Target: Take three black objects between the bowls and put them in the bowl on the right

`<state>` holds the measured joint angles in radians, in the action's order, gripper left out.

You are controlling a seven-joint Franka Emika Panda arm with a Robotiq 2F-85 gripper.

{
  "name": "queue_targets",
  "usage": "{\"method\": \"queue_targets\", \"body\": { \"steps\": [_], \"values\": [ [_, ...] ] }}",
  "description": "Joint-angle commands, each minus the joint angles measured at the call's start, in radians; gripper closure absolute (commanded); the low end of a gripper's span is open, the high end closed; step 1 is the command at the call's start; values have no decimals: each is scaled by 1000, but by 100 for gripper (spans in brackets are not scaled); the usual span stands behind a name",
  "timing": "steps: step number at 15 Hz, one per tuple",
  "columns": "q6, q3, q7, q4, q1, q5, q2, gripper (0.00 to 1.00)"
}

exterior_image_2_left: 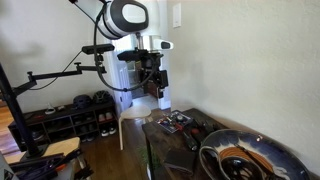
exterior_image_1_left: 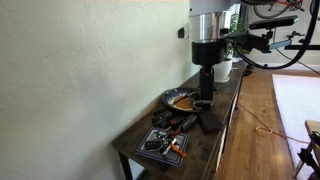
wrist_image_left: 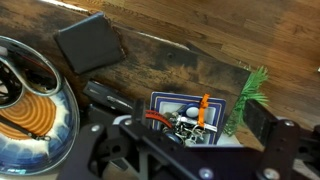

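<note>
A round blue-rimmed bowl (wrist_image_left: 40,105) with orange-brown coils inside sits at the left of the wrist view; it also shows in both exterior views (exterior_image_1_left: 178,98) (exterior_image_2_left: 248,160). A square blue-edged dish (wrist_image_left: 185,112) holds small parts and orange pieces (exterior_image_1_left: 163,143) (exterior_image_2_left: 177,122). Between them lie black objects: a flat black square (wrist_image_left: 88,42) and a black bar (wrist_image_left: 112,97), seen as a cluster in the exterior views (exterior_image_1_left: 188,121) (exterior_image_2_left: 199,135). My gripper (wrist_image_left: 185,145) is open and empty, hanging above the table near the round bowl (exterior_image_1_left: 203,98) (exterior_image_2_left: 152,88).
The dark wooden table (exterior_image_1_left: 222,110) runs along a white wall. A green leafy piece (wrist_image_left: 248,95) shows below the table, past its edge. A white plant pot (exterior_image_1_left: 222,68) stands at the table's far end. A shoe rack (exterior_image_2_left: 70,115) and a camera boom stand on the floor.
</note>
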<state>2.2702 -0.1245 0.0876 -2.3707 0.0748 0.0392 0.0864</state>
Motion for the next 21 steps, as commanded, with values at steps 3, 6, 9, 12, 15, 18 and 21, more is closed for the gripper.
{"method": "queue_targets", "body": {
  "steps": [3, 6, 9, 12, 15, 18, 21],
  "values": [
    [23, 41, 164, 78, -8, 52, -138, 0],
    [50, 52, 248, 108, -17, 71, -189, 0],
    [49, 49, 245, 108, -18, 65, -192, 0],
    [51, 48, 249, 116, -19, 65, -204, 0],
    [51, 48, 249, 116, -18, 65, -204, 0],
    [61, 53, 282, 129, -24, 87, -238, 0],
    [76, 63, 306, 154, -30, 131, -290, 0]
  ]
}}
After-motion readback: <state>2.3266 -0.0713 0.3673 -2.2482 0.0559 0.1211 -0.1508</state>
